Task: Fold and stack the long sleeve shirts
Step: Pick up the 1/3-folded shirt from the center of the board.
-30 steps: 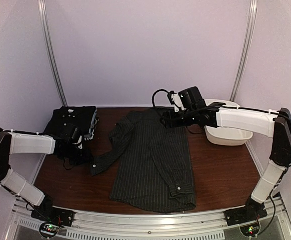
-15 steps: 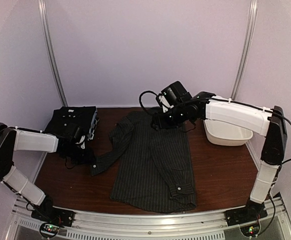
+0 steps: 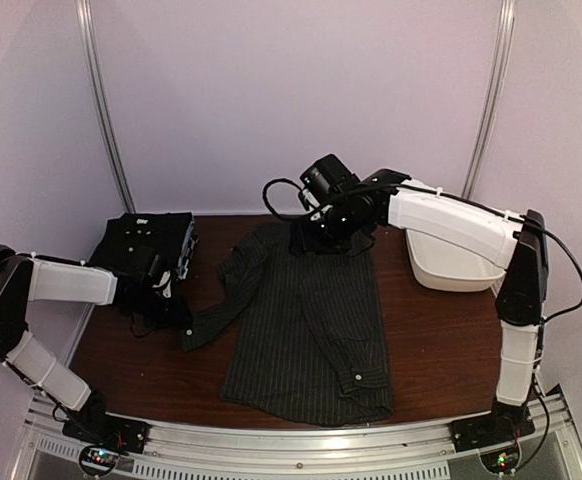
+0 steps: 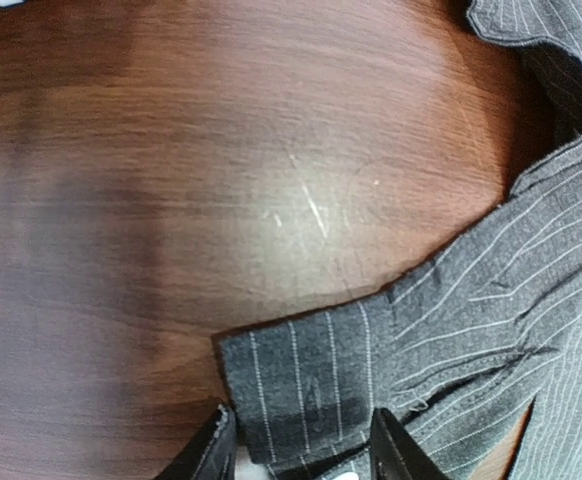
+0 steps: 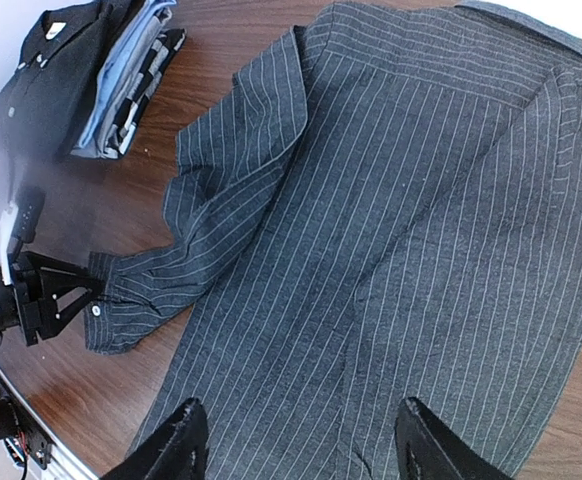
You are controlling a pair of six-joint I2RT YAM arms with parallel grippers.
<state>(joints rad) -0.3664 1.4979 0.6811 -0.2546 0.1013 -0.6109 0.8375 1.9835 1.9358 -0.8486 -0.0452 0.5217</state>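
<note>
A charcoal pinstriped shirt (image 3: 311,320) lies flat in the middle of the table, its left sleeve stretched out to the left. It fills the right wrist view (image 5: 401,230). My left gripper (image 3: 176,312) is low on the table at the sleeve cuff (image 4: 311,370). Its jaws are open, with one finger on each side of the cuff's end (image 4: 301,450). My right gripper (image 3: 306,240) hangs in the air above the shirt's collar end, open and empty (image 5: 296,440). A stack of folded dark shirts (image 3: 146,240) sits at the back left.
A white plastic tub (image 3: 456,265) stands at the back right, under the right arm. The folded stack (image 5: 61,80) includes a pale blue layer and a striped layer under the dark top shirt. The table top (image 4: 221,180) is brown wood.
My right arm has swung left, from near the tub to above the shirt's collar. My left gripper has stayed at the cuff. The shirt has not moved.
</note>
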